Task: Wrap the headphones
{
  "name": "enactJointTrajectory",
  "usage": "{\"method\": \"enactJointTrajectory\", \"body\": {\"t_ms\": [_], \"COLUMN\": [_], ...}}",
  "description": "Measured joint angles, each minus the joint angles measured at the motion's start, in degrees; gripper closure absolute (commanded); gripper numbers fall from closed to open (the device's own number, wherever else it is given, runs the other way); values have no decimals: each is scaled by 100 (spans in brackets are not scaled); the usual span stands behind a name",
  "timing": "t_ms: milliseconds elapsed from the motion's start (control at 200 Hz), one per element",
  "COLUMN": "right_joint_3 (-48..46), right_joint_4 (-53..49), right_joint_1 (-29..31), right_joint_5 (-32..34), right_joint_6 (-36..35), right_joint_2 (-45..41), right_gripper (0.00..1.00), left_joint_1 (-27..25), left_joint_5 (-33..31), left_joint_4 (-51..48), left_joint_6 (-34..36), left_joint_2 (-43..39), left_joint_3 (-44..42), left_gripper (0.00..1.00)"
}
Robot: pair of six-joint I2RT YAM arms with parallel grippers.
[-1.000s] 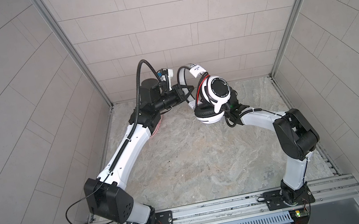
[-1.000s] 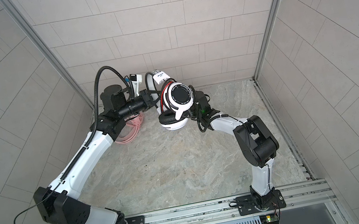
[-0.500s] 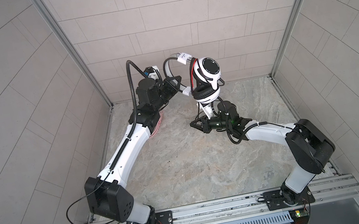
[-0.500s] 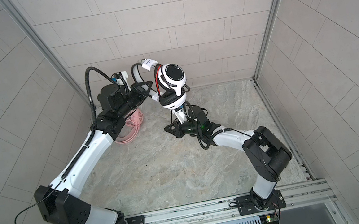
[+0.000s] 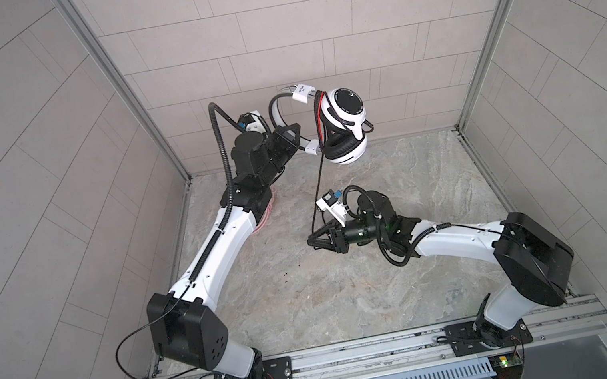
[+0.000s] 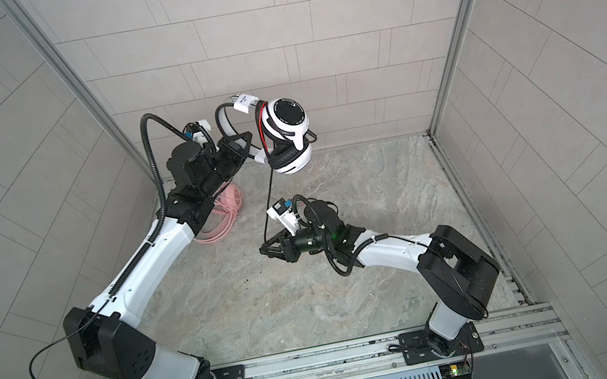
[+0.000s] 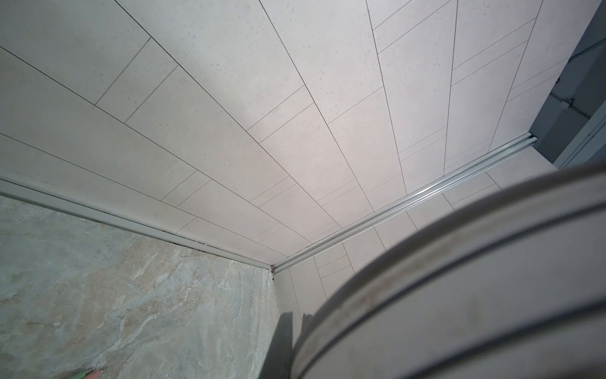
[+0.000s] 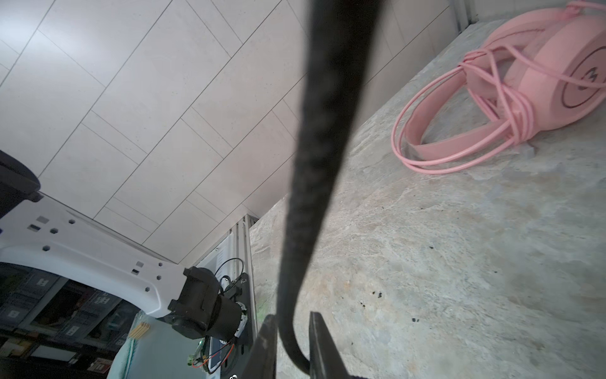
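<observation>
Striped headphones [image 5: 343,124] aloft by back wall [image 5: 307,29]

The tabletop [image 5: 355,299] lay open across the front and the right side. A black cable [image 5: 318,192] ran straight from the raised white headset [image 5: 345,124] down to the right hand [image 5: 310,240], barring the middle. The pink headset [image 6: 230,201] lay at the back left, partly under the left arm [image 5: 220,251], which crossed that whole side. The white headset hung close to the back wall [image 5: 307,29], leaving little room behind
</observation>
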Motion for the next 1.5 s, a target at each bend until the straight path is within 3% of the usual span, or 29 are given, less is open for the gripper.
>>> {"method": "enactJointTrajectory", "body": {"t_ms": [365,645,836,996,1281,1501], "right_joint_3": [-24,903,1655,1976,2210,2579], "right_joint_4": [243,-1742,-2695,-3060,-3294,-3434], "right_joint_1": [168,323,160,-393,-2107,-2938], "right_joint_5": [-284,7,315,339,221,240], "right_joint_6": [498,-280,-651,-595,-111,-136], "right_joint_2": [-693,-1845,-2142,-2142,-2140,-1934], "right_gripper": [83,85,90,90,90,91], "left_joint_1": [101,55,-284,-612,-763,-728], "left_joint_5": [-704,-1784,-2406,-2660,-2835,-2063], "left_joint_4": [-424,-1193,-1515,-1661,-1996,-2555], "left_joint_6": [494,1386,2212,2822,3733,4474], "left_joint_2": [-4,7,72,74,-166,-614], "left_joint_3": [0,-2,-42,-358,-1163,-1290], "left_gripper": [100,100,100,100,100,100]}}
